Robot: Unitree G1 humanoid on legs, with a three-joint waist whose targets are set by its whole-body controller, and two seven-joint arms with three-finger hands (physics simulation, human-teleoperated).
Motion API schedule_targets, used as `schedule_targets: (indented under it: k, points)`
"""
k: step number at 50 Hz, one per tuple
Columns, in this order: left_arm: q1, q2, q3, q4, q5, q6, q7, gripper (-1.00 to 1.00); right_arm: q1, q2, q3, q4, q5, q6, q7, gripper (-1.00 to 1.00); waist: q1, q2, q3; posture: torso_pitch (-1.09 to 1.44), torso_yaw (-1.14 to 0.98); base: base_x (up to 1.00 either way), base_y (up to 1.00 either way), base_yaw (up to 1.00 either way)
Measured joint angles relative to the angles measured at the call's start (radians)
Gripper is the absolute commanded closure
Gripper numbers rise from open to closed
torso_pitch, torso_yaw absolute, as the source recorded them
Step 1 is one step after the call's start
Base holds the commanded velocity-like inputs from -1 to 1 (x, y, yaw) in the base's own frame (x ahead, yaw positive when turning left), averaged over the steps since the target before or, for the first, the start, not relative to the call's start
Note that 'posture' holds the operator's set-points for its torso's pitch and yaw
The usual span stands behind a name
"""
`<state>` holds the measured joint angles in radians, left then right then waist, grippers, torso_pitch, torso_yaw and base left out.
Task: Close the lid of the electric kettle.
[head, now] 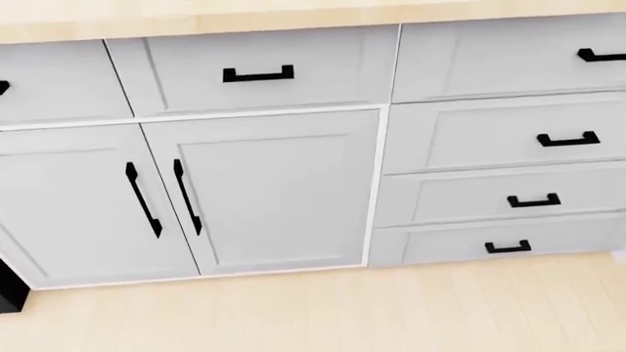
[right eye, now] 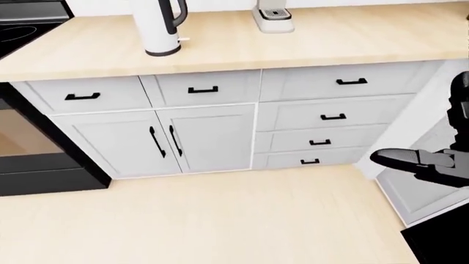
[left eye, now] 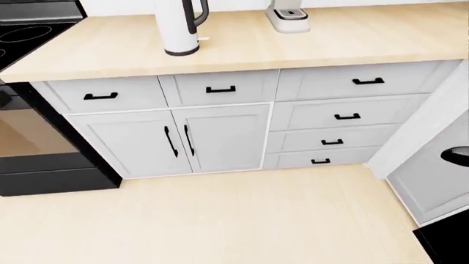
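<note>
Robot's body: only dark grey-to-black parts at the right edge of the eye views

In the right-eye view the right hand [right eye: 429, 165] shows as glossy dark grey and black shapes: a rounded, elongated finger-like piece with a lighter grey sheen along its top, joined to blockier segments with faint seams between them. Above it a slim black vertical part of the arm [right eye: 462, 96] runs along the picture's edge, smooth and unmarked. The left-eye view catches only a small black rounded tip at its right edge. No cables, screws or markings can be made out at this size. The head view shows none of the body.
</note>
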<state>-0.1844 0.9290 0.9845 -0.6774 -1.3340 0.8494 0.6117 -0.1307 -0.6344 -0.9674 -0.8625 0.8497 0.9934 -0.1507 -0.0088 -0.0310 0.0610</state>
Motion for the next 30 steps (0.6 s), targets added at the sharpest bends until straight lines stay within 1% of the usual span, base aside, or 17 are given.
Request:
schedule_targets:
  k: [2, 4, 7, 9, 10, 11, 12, 14, 16, 19, 21, 22, 23, 24, 26, 27, 30]
  points:
    - [-0.001, 0.002, 0.000, 0.002, 0.002, 0.001, -0.005, -1.00, -0.001, -0.007, -0.002, -0.003, -0.004, 0.005, -0.002, -1.00, 0.003, 0.001, -0.010, 0.00, 0.00, 0.00, 0.19, 0.00]
    - [-0.004, 0.004, 0.010, 0.001, 0.007, -0.004, -0.006, -1.00, -0.007, -0.013, -0.006, -0.016, -0.007, 0.001, -0.001, -1.00, 0.006, 0.020, -0.007, 0.00, 0.00, 0.00, 0.19, 0.00]
    - [-0.006, 0.006, 0.019, -0.004, 0.012, -0.011, -0.007, -1.00, -0.008, -0.009, -0.008, -0.020, -0.009, -0.005, 0.003, -1.00, 0.003, 0.062, 0.001, 0.00, 0.00, 0.00, 0.19, 0.00]
    - [-0.007, 0.009, 0.016, -0.002, 0.015, -0.013, -0.008, -1.00, -0.013, -0.015, -0.008, -0.017, -0.004, 0.002, 0.001, -1.00, 0.004, 0.107, -0.006, 0.00, 0.00, 0.00, 0.20, 0.00]
    - [-0.006, 0.003, 0.015, 0.005, 0.017, -0.013, -0.008, -1.00, -0.010, -0.002, -0.003, -0.023, -0.002, 0.003, 0.002, -1.00, 0.010, 0.091, -0.002, 0.00, 0.00, 0.00, 0.20, 0.00]
    - [-0.002, -0.003, 0.013, 0.013, 0.020, -0.010, -0.006, -1.00, -0.006, 0.003, 0.006, -0.025, -0.002, 0.004, 0.005, -1.00, 0.017, 0.086, 0.003, 0.00, 0.00, 0.00, 0.18, 0.00]
    - [0.001, -0.005, 0.013, 0.019, 0.022, -0.005, -0.003, -1.00, -0.004, 0.005, 0.015, -0.024, -0.001, 0.006, 0.009, -1.00, 0.020, 0.088, 0.004, 0.00, 0.00, 0.00, 0.19, 0.00]
    - [0.000, -0.002, 0.013, 0.022, 0.026, 0.000, 0.000, -1.00, -0.003, 0.005, 0.019, -0.021, -0.001, 0.009, 0.015, -1.00, 0.021, 0.078, -0.003, 0.00, 0.00, 0.00, 0.20, 0.00]
    - [-0.006, 0.004, 0.014, 0.013, 0.024, -0.002, 0.003, -1.00, -0.009, -0.002, 0.006, -0.022, 0.001, 0.013, 0.013, -1.00, 0.018, 0.056, -0.005, 0.00, 0.00, 0.00, 0.19, 0.00]
    - [-0.007, 0.003, 0.012, 0.000, 0.023, -0.010, 0.001, -1.00, -0.012, -0.006, -0.007, -0.027, -0.002, 0.001, 0.008, -1.00, 0.016, 0.020, 0.000, 0.00, 0.00, 0.00, 0.19, 0.00]
    - [-0.007, 0.004, 0.012, 0.001, 0.022, -0.009, -0.002, -1.00, -0.011, -0.006, -0.006, -0.025, -0.004, -0.006, 0.008, -1.00, 0.015, -0.011, 0.000, 0.00, 0.00, 0.00, 0.19, 0.00]
    - [-0.007, -0.001, 0.010, -0.001, 0.022, -0.009, -0.004, -1.00, -0.010, -0.007, -0.007, -0.022, -0.006, -0.009, 0.009, -1.00, 0.010, -0.010, 0.000, 0.00, 0.00, 0.00, 0.19, 0.00]
    - [-0.004, -0.009, 0.004, -0.004, 0.022, -0.008, -0.007, -1.00, -0.006, -0.003, -0.009, -0.015, -0.009, -0.010, 0.009, -1.00, 0.003, 0.004, 0.006, 0.00, 0.00, 0.00, 0.20, 0.00]
    - [-0.001, -0.013, -0.004, -0.005, 0.022, -0.004, -0.009, -1.00, -0.001, 0.003, -0.007, -0.007, -0.014, -0.008, 0.009, -1.00, 0.001, 0.004, 0.008, 0.00, 0.00, 0.00, 0.18, 0.00]
    - [-0.001, -0.013, -0.014, -0.003, 0.021, 0.003, -0.014, -1.00, 0.002, 0.005, -0.003, 0.005, -0.020, 0.005, 0.007, -1.00, 0.000, -0.001, -0.002, 0.00, 0.00, 0.00, 0.19, 0.00]
    - [-0.003, -0.010, -0.012, -0.003, 0.019, 0.006, -0.015, -1.00, 0.000, 0.002, -0.004, 0.004, -0.021, 0.008, 0.006, -1.00, 0.002, 0.001, -0.006, 0.00, 0.00, 0.00, 0.19, 0.00]
    - [-0.007, 0.001, 0.010, -0.005, 0.015, 0.002, -0.012, -1.00, -0.005, -0.003, -0.009, -0.012, -0.023, -0.002, 0.009, -1.00, 0.005, 0.030, -0.002, 0.00, 0.00, 0.00, 0.19, 0.00]
